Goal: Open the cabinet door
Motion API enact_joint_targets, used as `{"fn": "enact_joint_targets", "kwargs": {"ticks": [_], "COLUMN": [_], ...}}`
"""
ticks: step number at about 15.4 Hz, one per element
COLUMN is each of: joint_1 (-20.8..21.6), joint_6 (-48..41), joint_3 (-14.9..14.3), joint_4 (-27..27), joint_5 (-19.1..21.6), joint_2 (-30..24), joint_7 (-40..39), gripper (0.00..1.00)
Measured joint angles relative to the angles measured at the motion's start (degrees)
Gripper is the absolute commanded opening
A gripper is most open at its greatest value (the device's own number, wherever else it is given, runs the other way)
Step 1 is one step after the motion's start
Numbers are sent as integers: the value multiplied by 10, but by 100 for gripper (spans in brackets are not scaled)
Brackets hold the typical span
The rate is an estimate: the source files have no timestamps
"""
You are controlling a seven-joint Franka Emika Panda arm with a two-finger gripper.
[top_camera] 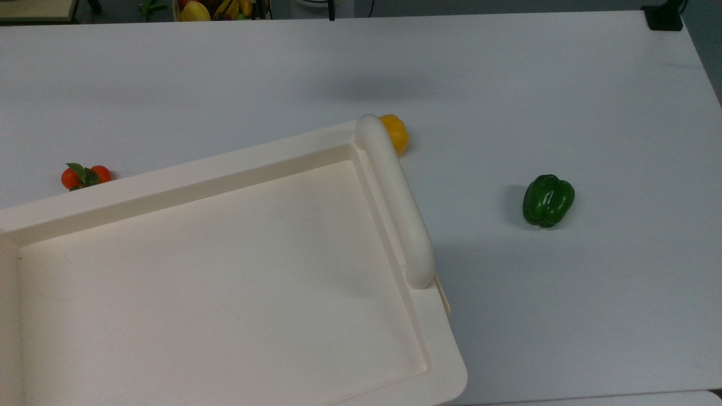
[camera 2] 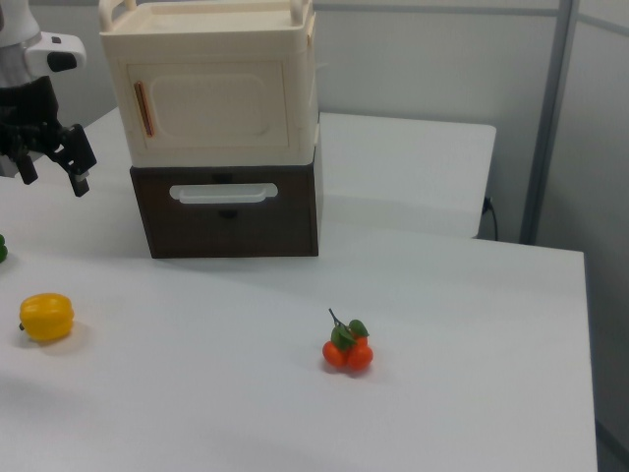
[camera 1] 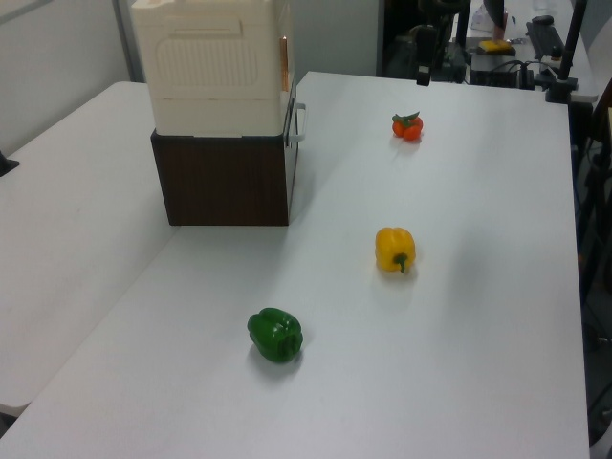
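Observation:
The cabinet [camera 2: 211,88] is a large cream unit standing on a dark brown base. Its recessed tray top [top_camera: 214,270] and thick rounded bar [top_camera: 397,197] take up the lower left of the top view. The cabinet door [camera 2: 211,110] lies shut and flush on the front face, with a thin brownish strip [camera 2: 142,108] along the edge on the right view's left. In the left view the door shows edge-on [camera 1: 285,57]. My gripper [camera 2: 54,180] hangs at the right view's left edge, left of the cabinet and apart from it. It is open, with nothing between its fingers.
The brown base holds a drawer with a cream handle [camera 2: 221,194]. On the white table [top_camera: 564,84] lie a yellow pepper [camera 2: 46,317], a green pepper [top_camera: 547,200] and a tomato cluster [camera 2: 347,349]. Clutter and equipment stand beyond the table's far edge in the left view.

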Motion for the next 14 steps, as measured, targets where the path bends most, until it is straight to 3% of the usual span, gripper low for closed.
{"fn": "enact_joint_targets", "kwargs": {"ticks": [14], "joint_1": [0], "joint_6": [3], "joint_3": [2], "joint_4": [2], "joint_5": [0], "joint_2": [1], "joint_7": [-12], "gripper": [100]}}
